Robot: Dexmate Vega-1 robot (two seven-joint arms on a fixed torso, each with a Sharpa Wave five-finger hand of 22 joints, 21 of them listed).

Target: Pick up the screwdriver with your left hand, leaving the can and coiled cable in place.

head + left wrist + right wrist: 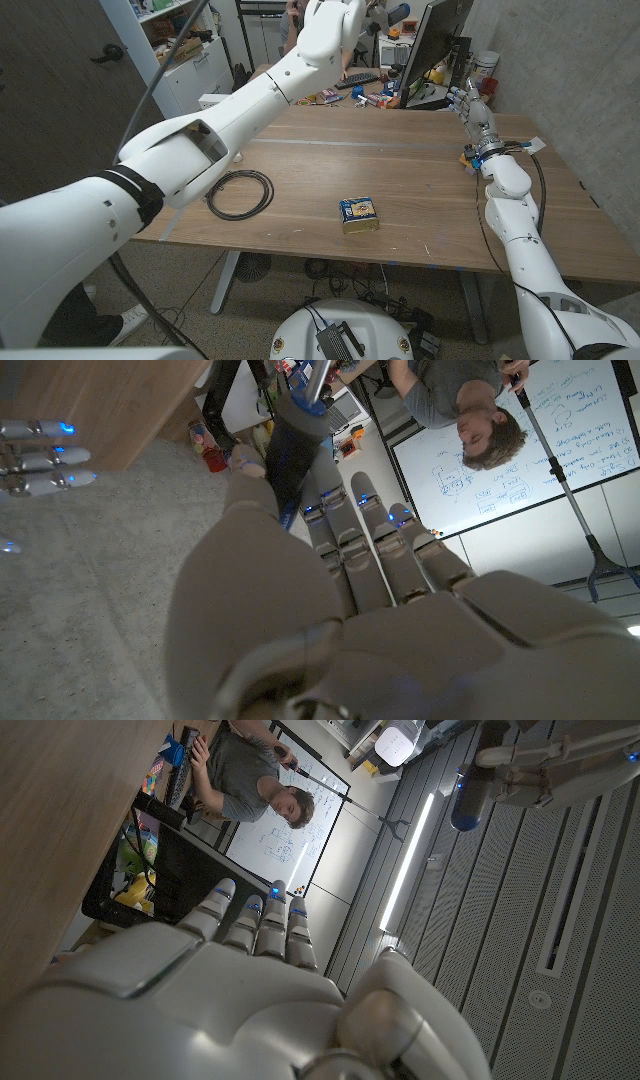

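My left hand (333, 22) is raised high over the table's far edge and grips the screwdriver (398, 12) by its blue handle. In the left wrist view the dark blue handle (293, 452) sits between thumb and fingers (350, 530), with the metal shaft pointing away. The right wrist view catches the same screwdriver (468, 798) in my left hand (545, 762). A flat tin can (359, 213) lies on the wooden table (420, 165) near its front. The black coiled cable (240, 193) lies at the front left. My right hand (477, 108) stands open at the right, fingers forward, holding nothing.
A monitor (440, 40), a keyboard (357, 80) and small clutter line the table's far edge. A person (470, 400) sits behind the table by a whiteboard (520, 470). A small orange-and-blue item (468, 158) lies beside my right wrist.
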